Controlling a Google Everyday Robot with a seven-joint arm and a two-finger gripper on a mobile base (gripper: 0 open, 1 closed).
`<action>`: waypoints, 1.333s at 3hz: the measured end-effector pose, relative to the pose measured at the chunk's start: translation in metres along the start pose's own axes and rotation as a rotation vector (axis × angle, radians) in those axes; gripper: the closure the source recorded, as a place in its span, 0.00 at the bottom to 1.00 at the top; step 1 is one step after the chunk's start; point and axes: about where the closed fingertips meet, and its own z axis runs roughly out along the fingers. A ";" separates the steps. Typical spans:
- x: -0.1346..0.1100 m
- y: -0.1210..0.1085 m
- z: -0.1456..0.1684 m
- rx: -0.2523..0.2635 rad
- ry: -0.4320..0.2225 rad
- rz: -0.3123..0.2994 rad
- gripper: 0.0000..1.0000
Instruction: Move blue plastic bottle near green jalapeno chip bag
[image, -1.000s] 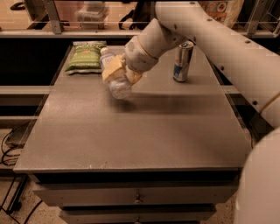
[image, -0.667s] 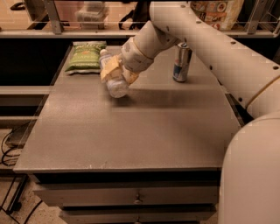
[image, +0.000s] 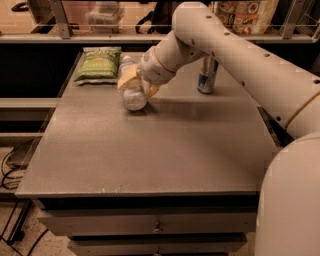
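The blue plastic bottle (image: 133, 91) is clear with a white cap and lies tilted on the grey table (image: 150, 150), its base toward the camera. My gripper (image: 134, 80) is opening around it, with a yellow finger on each side of its middle. The green jalapeno chip bag (image: 98, 64) lies flat at the table's back left corner. It is just left of the bottle, with a small gap between them.
A silver-blue can (image: 206, 75) stands upright at the back right of the table. A shelf rail (image: 100, 37) with bags and containers behind it runs along the back. Drawers (image: 157, 227) sit under the tabletop, and cables lie on the floor at the left.
My arm has swung slightly to the left. The bottle has edged a little toward the green bag and stays low over the table.
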 end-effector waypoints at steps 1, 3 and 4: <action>-0.007 -0.005 -0.001 -0.014 -0.043 0.042 0.36; -0.006 -0.004 0.004 -0.015 -0.034 0.039 0.00; -0.006 -0.004 0.004 -0.015 -0.034 0.039 0.00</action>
